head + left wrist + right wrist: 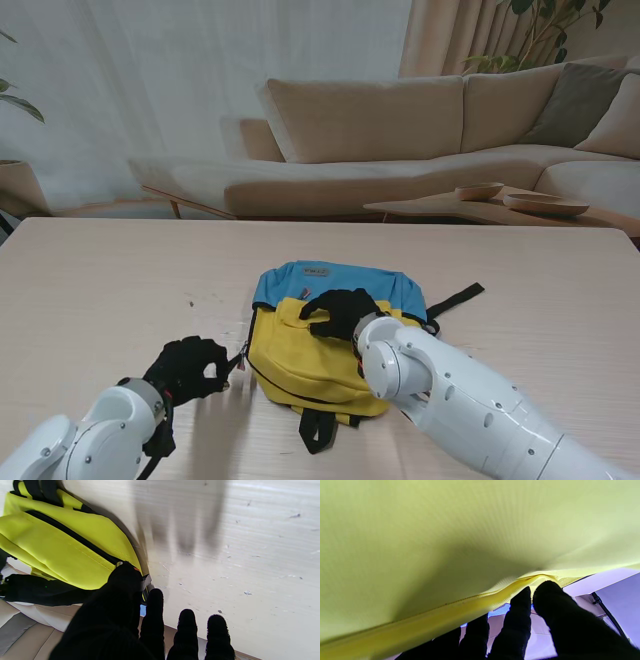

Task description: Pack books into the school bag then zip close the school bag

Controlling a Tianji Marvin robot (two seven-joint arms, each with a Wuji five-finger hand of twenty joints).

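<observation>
The pale wood-grain table [90, 290] fills the lower half of the stand's view, with a beige fabric sofa [400, 140] across the upper half and a low wooden side table [450, 210] at the right holding two shallow wooden bowls [545, 204].

The yellow and blue fabric school bag [290, 360] lies flat at the lower centre of that view, its blue panel [300, 280] toward the top of the frame and black straps [455, 298] trailing to the right and toward the bottom edge. No books can be made out.

The black-gloved right hand [338, 310] rests on the yellow front, fingers curled together on a fold of the fabric [495, 597]; the right wrist view shows the fingertips [522, 600] pressed against a yellow seam.

The black-gloved left hand [190, 368] sits at the lower left, just beside the bag's left edge. Its thumb and forefinger [125, 577] are pinched on the small grey zipper pull [147, 580] at the end of the black zipper line [75, 537]; the other fingers [187, 620] are loosely bent.
</observation>
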